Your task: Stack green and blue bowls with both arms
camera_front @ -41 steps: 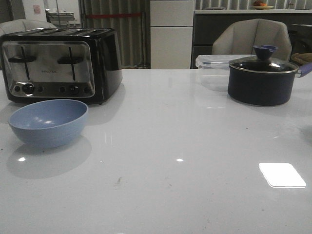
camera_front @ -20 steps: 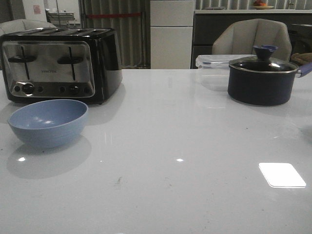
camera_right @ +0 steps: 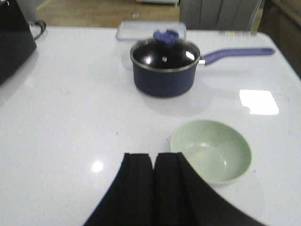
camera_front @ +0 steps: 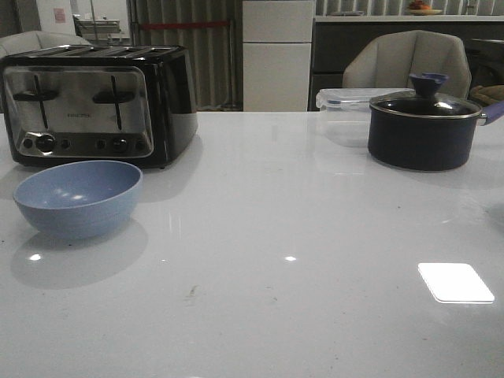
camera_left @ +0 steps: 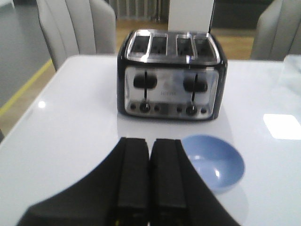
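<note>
The left hand (camera_left: 149, 179) is seen in its wrist view with its two black fingers (camera_left: 133, 176) pressed together, clenched on nothing and held above the white counter (camera_left: 61, 127). Just beyond it, at about two o'clock from the fingertips, the blue bowl (camera_left: 214, 161) is set upright on the counter, apart from the hand. Behind the bowl, at twelve o'clock from the hand, a black and chrome four-slot toaster (camera_left: 170, 77) is stood with its levers facing the camera.

The right hand (camera_right: 154, 186) is likewise clenched and empty, its fingers (camera_right: 138, 186) closed against each other over the counter. The green bowl (camera_right: 211, 149) is found just beside it at about two o'clock, upright and untouched. Farther out, near twelve o'clock, a dark navy pot (camera_right: 165, 67) with a glass lid is placed, its purple handle (camera_right: 237, 53) pointing toward three o'clock; a clear lidded container (camera_right: 143, 29) lies just behind it.

In the front view neither hand is shown. The blue bowl (camera_front: 78, 198) is seen at nine o'clock on the counter (just in front of the toaster (camera_front: 94, 102)), while the pot (camera_front: 425, 126) is stood well apart at two o'clock. The green bowl is not shown in that view, so the bowls are not yet stacked.
</note>
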You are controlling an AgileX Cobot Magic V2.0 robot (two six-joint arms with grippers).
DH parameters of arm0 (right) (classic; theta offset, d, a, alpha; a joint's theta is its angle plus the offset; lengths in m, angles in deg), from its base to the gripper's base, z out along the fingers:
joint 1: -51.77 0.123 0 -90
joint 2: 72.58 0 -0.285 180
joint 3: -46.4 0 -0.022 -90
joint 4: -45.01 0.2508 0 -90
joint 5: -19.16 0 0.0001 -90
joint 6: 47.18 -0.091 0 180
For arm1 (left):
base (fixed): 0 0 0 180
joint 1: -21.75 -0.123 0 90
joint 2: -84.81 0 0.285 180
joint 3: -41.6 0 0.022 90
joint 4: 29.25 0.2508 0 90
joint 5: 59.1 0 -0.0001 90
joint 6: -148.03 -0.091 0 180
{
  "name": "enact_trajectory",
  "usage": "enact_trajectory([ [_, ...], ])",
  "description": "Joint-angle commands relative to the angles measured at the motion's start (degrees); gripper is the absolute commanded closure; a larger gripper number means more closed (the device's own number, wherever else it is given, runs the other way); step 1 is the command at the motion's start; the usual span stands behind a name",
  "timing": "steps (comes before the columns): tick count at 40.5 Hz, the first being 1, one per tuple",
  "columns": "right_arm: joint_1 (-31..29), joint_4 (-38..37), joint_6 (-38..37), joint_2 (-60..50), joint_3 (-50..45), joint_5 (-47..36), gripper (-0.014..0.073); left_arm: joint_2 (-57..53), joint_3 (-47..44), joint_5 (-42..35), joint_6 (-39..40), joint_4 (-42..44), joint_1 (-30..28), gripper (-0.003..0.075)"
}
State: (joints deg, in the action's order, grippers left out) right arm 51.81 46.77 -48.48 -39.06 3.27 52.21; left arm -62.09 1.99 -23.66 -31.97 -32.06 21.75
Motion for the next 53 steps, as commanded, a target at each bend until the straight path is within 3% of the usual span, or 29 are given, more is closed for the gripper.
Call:
enact_trajectory([
  [1,-0.3,-0.6,-0.1,4.7,2.2,-0.5,0.0558,4.0,1.5,-1.3,0.0,-0.6,0.3,0.0622],
  [10,-0.3,-0.6,-0.1,12.1,2.1,4.5,0.0558,10.3,1.5,3.6,0.0,-0.6,0.3,0.0622],
  [24,-0.3,-0.6,-0.1,17.1,2.1,6.3,0.0556,15.4,1.5,3.5,0.0,-0.6,0.3,0.0621],
  [27,-0.3,-0.7,-0.1,17.2,2.1,6.6,0.0515,15.6,1.5,3.7,0.0,-0.6,0.3,0.0608],
  [30,-0.3,-1.2,-0.1,17.2,2.1,6.7,0.0408,15.7,1.5,3.9,0.0,-0.6,0.3,0.0541],
  [35,-0.3,-1.8,-0.1,17.2,2.1,6.5,0.0165,15.7,1.5,4.0,0.0,-0.6,0.3,0.0313],
  [39,-0.3,-1.8,-0.1,17.2,2.1,6.9,0.0071,15.7,1.5,4.2,0.0,-0.6,0.3,0.0164],
  [46,-0.3,-1.4,-0.1,17.2,2.1,7.1,0.0067,15.7,1.5,4.3,0.0,-2.0,1.1,0.0158],
  [53,-0.3,-1.0,-0.1,17.2,2.1,7.1,0.0067,15.8,1.5,4.3,0.0,-2.1,7.5,0.0158],
])
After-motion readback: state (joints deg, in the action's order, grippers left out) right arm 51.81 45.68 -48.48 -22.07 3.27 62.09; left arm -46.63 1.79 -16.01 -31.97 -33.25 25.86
